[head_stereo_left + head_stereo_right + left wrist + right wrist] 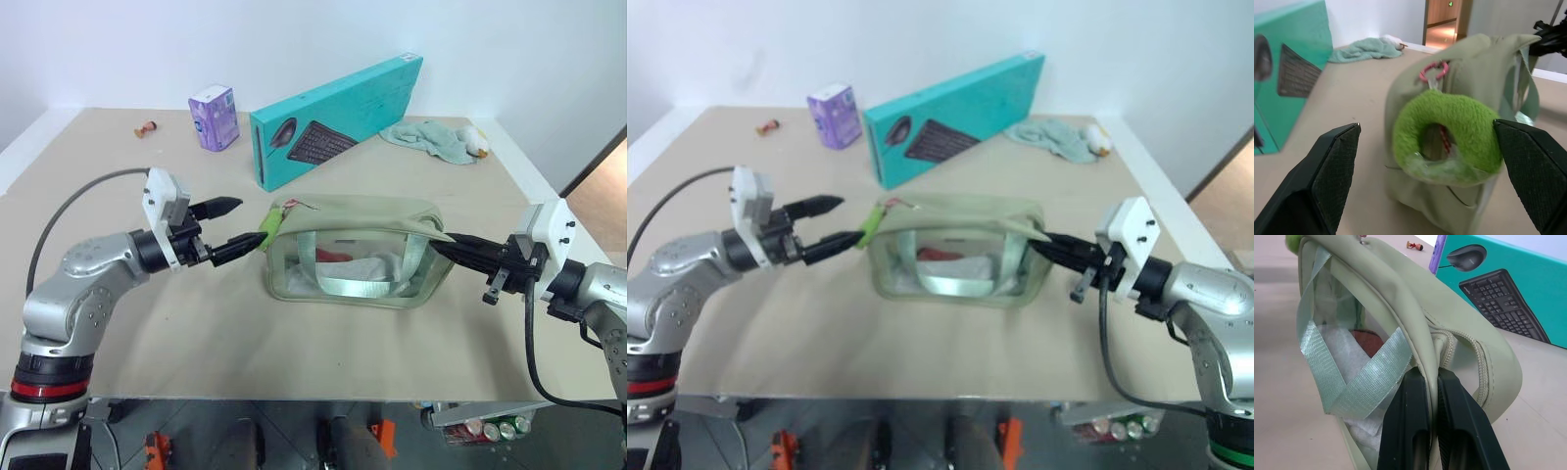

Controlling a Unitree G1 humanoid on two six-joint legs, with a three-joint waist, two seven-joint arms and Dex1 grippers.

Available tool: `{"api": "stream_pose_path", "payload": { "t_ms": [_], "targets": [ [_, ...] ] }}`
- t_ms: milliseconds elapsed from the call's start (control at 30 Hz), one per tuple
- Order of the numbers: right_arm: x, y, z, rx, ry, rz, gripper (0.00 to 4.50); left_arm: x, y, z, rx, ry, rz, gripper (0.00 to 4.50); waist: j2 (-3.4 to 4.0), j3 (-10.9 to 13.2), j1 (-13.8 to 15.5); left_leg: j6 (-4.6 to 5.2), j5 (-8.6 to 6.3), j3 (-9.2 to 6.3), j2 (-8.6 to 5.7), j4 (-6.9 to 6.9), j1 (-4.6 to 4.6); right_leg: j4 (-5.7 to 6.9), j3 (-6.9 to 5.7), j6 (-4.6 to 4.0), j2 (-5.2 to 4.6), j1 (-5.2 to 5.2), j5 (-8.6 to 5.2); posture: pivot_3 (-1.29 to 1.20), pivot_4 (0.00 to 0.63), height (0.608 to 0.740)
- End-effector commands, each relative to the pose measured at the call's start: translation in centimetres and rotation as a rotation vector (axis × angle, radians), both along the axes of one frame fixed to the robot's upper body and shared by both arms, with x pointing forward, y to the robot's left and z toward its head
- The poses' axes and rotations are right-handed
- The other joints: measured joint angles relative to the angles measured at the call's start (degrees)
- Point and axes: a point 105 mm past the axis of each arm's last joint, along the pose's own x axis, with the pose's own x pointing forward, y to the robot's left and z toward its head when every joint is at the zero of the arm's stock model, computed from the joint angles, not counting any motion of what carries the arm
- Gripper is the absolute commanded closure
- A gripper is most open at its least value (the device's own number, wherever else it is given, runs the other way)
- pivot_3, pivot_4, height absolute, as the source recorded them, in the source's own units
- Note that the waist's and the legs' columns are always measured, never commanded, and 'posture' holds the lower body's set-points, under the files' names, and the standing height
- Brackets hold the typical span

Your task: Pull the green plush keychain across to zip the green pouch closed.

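Right end effector (443,244) pinching the green pouch (358,220) end, left end effector (1430,161) spread around the green plush keychain (1449,137): close squarely on the plush, then pull straight along the zipper.

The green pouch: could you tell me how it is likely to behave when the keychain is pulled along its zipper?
The green pouch looks soft: its fabric top sags and creases, so it would probably buckle unless held taut. The right gripper is shut on its end, which should anchor it. The green plush keychain looks squashy and should compress in the open left gripper.
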Motion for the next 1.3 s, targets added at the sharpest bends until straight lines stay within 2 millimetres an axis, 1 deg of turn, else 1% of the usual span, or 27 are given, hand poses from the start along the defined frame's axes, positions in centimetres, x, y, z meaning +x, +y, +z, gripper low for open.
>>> {"api": "stream_pose_path", "payload": {
  "t_ms": [33,133,300,400,433,533,633,667,733,767,867,900,1067,1133,1200,1300],
  "targets": [
    [-0.2,0.5,0.9,-0.001,-0.046,0.02,4.44,-1.0,-0.7,1.0,-0.019,-0.052,-0.019,0.0,0.0,0.0,0.0,0.0,0.0,0.0,0.0,0.0,0.0,0.0,0.02,-0.02,0.0,0.0,-0.01,0.0,0.15,0.74],
    [-0.2,0.4,0.9,-0.007,-0.047,0.021,4.44,-1.0,-0.8,0.8,-0.022,-0.055,-0.006,0.0,0.0,0.0,0.0,0.0,0.01,-0.01,0.0,0.0,0.02,0.0,0.03,-0.1,0.02,0.01,-0.02,0.0,0.15,0.74],
    [-0.2,0.5,0.9,-0.014,-0.044,0.028,4.44,-0.2,-0.5,0.4,-0.024,-0.06,0.044,0.0,0.0,0.0,-0.02,-0.01,0.02,-0.01,0.05,0.0,0.05,0.01,0.03,-0.16,0.1,0.01,0.02,0.0,0.15,0.74],
    [-0.1,0.5,0.9,-0.015,-0.043,0.029,4.5,0.0,-0.4,0.2,-0.014,-0.05,0.047,0.79,0.0,0.0,-0.02,-0.01,0.02,0.0,0.06,0.0,0.05,0.01,0.03,-0.15,0.12,0.01,0.03,0.0,0.15,0.74],
    [-0.1,0.5,0.9,-0.016,-0.042,0.03,4.5,0.0,-0.2,0.0,-0.011,-0.044,0.051,1.18,0.0,0.0,-0.02,-0.01,0.02,0.0,0.06,0.0,0.05,0.01,0.03,-0.14,0.12,0.01,0.03,0.0,0.15,0.74],
    [-0.2,0.5,0.9,-0.019,-0.042,0.029,4.5,0.1,-0.1,-0.4,-0.001,-0.035,0.054,2.14,0.0,0.0,-0.02,-0.01,0.02,0.01,0.06,0.0,0.05,0.0,0.02,-0.15,0.11,0.01,0.03,0.0,0.15,0.74],
    [-0.2,0.4,0.9,-0.024,-0.043,0.027,4.5,0.2,-0.1,-0.7,0.006,-0.027,0.055,3.21,0.0,0.0,-0.02,-0.01,0.02,0.02,0.06,0.0,0.05,0.0,0.02,-0.16,0.11,0.01,0.02,0.0,0.15,0.74],
    [-0.2,0.4,0.9,-0.023,-0.042,0.026,4.5,0.2,-0.1,-0.8,0.006,-0.026,0.054,3.47,0.0,0.0,-0.01,-0.01,0.02,0.02,0.06,0.0,0.05,0.0,0.02,-0.17,0.1,0.01,0.02,0.0,0.15,0.74],
    [-0.2,0.3,0.9,-0.026,-0.041,0.024,4.5,0.2,-0.1,-0.7,-0.005,-0.026,0.053,4.25,0.0,0.0,-0.01,-0.01,0.02,0.03,0.05,0.0,0.05,0.0,0.02,-0.17,0.1,0.01,0.02,0.0,0.15,0.74],
    [-0.2,0.3,0.9,-0.027,-0.041,0.023,4.5,0.2,-0.1,-0.6,-0.009,-0.03,0.051,4.44,0.0,0.0,-0.01,-0.01,0.02,0.04,0.05,0.0,0.05,0.0,0.02,-0.17,0.1,0.01,0.02,0.0,0.15,0.74],
    [-0.2,0.3,0.8,-0.032,-0.041,0.023,4.5,0.2,0.0,0.0,-0.012,-0.061,0.045,4.44,0.0,0.0,-0.01,-0.01,0.02,0.03,0.05,0.0,0.05,0.0,0.02,-0.16,0.1,0.01,0.02,0.0,0.15,0.74],
    [-0.2,0.3,0.8,-0.033,-0.041,0.022,4.5,0.3,0.0,0.5,-0.023,-0.074,0.038,4.44,0.0,0.0,0.0,-0.01,0.02,0.03,0.05,0.0,0.05,0.0,0.02,-0.16,0.1,0.01,0.02,0.0,0.15,0.74],
    [-0.1,0.1,0.9,-0.037,-0.039,0.02,4.5,0.3,-0.7,4.1,-0.062,-0.161,-0.031,4.44,-0.01,0.0,0.07,-0.01,0.03,0.0,0.04,0.03,0.02,0.0,-0.02,-0.17,0.1,0.01,0.02,0.0,0.15,0.74],
    [-0.1,0.1,0.9,-0.043,-0.039,0.022,4.5,0.0,-1.6,5.8,-0.077,-0.201,-0.081,4.44,-0.01,0.01,0.07,-0.01,0.03,0.01,0.02,0.04,0.02,0.0,-0.02,-0.14,0.09,0.02,0.03,0.0,0.15,0.74],
    [0.0,0.0,0.9,-0.044,-0.039,0.022,4.5,-0.5,-2.8,7.1,-0.083,-0.227,-0.14,4.44,-0.01,0.01,-0.01,0.0,0.03,0.06,0.0,0.04,0.03,0.0,-0.01,-0.01,0.08,0.02,0.1,0.0,0.15,0.74],
    [0.1,0.0,1.0,-0.047,-0.041,0.025,4.5,-1.4,-4.7,7.5,-0.066,-0.234,-0.247,4.44,-0.01,0.01,-0.03,0.0,0.02,0.09,0.0,0.04,0.03,-0.01,0.02,0.08,0.08,0.01,0.14,0.0,0.15,0.74]
  ]
}}
